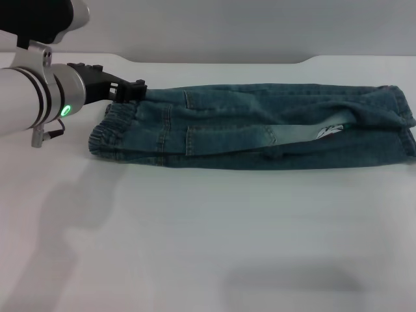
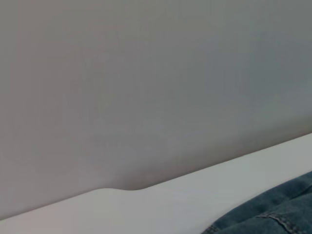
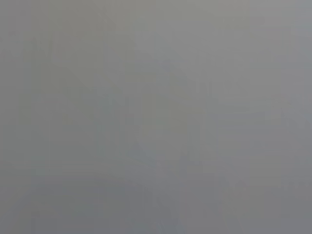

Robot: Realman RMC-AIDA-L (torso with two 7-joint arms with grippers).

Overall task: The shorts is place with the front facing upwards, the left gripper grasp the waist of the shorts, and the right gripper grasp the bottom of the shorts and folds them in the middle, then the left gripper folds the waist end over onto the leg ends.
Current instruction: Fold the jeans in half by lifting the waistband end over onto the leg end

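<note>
The shorts (image 1: 260,127) are seen lying across the far part of the white table (image 1: 208,240), already doubled lengthwise into a long strip, with the waist (image 1: 117,127) at the robot's left and the leg ends (image 1: 400,123) at its right. The left gripper (image 1: 133,89) is placed at the far corner of the waist; whether its jaws are spread or pinching cannot be told. The right gripper is not seen. The second fold is judged to be in hand: next, the waist must be gripped firmly, lifted and carried over onto the leg ends
</note>
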